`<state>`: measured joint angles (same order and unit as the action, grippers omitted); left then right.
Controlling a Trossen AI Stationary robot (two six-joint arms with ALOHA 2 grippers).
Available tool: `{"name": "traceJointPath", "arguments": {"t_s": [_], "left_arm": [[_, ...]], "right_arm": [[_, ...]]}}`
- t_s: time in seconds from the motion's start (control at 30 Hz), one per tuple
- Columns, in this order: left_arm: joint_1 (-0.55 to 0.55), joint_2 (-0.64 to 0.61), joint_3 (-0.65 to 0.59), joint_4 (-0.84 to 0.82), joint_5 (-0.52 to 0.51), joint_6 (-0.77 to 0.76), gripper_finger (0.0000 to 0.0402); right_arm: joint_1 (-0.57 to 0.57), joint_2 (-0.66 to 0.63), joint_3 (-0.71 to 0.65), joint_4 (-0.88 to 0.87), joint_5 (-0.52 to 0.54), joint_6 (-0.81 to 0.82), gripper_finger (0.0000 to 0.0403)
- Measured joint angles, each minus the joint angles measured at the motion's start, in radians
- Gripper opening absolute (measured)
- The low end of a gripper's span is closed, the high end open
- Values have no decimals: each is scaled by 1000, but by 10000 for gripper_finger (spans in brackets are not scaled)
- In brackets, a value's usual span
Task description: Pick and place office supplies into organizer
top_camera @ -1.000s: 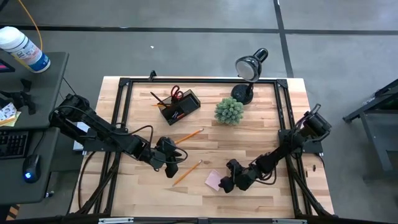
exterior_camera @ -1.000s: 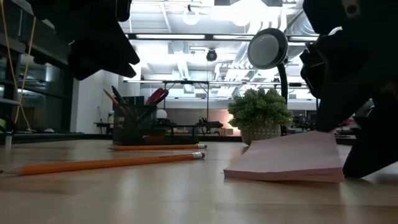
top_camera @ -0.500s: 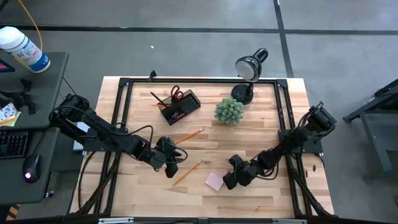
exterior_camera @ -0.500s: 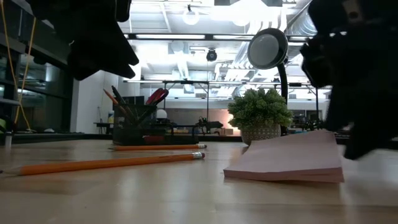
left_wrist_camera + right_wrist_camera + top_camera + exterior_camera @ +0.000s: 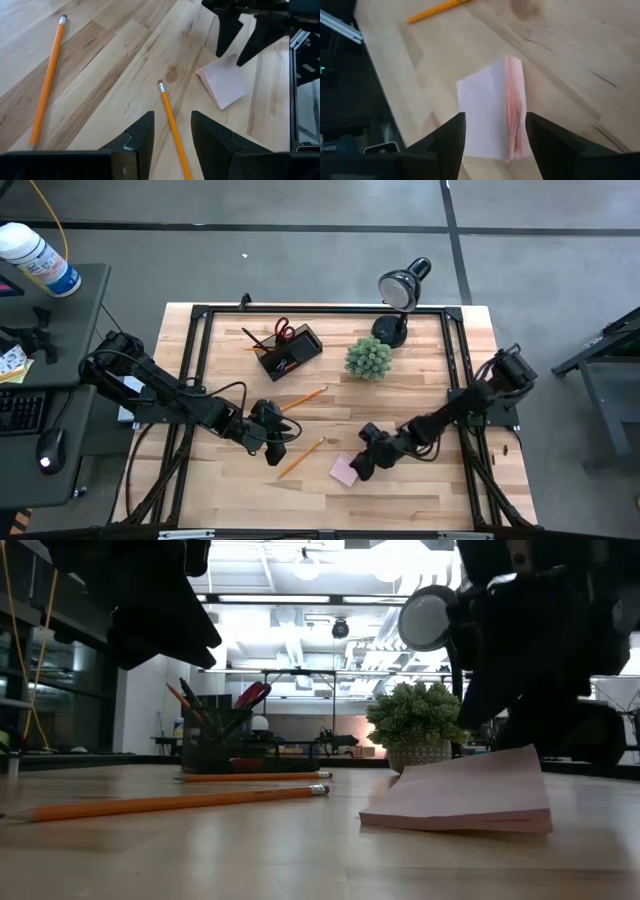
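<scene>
Pink square sticky-note pad (image 5: pixel 343 471) lies flat on the light wooden table (image 5: pixel 420 390) around 5 o'clock from centre; right gripper (image 5: pixel 362 464) sits just at its 2 o'clock edge, fingers apart and framing the pad, not clamped. Left gripper (image 5: pixel 272 430) hovers at about 8 o'clock, fingers apart over an orange pencil (image 5: pixel 171 124). Dark rectangular organizer (image 5: pixel 290 352) stands at 11 o'clock, well apart from the pad.

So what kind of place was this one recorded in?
Probably a robotics lab or open workshop. A light wooden table with a black metal frame stands on grey concrete floor, a side desk holds a black keyboard and mouse, and industrial ceiling lights show behind.
</scene>
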<state>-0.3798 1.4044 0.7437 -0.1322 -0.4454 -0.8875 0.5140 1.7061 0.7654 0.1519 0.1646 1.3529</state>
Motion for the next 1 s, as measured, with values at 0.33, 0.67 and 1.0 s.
{"name": "traceJointPath", "arguments": {"t_s": [0.33,0.67,1.0], "left_arm": [[0,0,0,0,0,0,118],[0,0,0,0,31,0,118],[-48,0,0,1,106,0,118]], "right_arm": [[-4,80,1,57,-24,11,165],[-3,82,0,110,-61,-49,21],[19,24,0,77,19,-68,7]]}}
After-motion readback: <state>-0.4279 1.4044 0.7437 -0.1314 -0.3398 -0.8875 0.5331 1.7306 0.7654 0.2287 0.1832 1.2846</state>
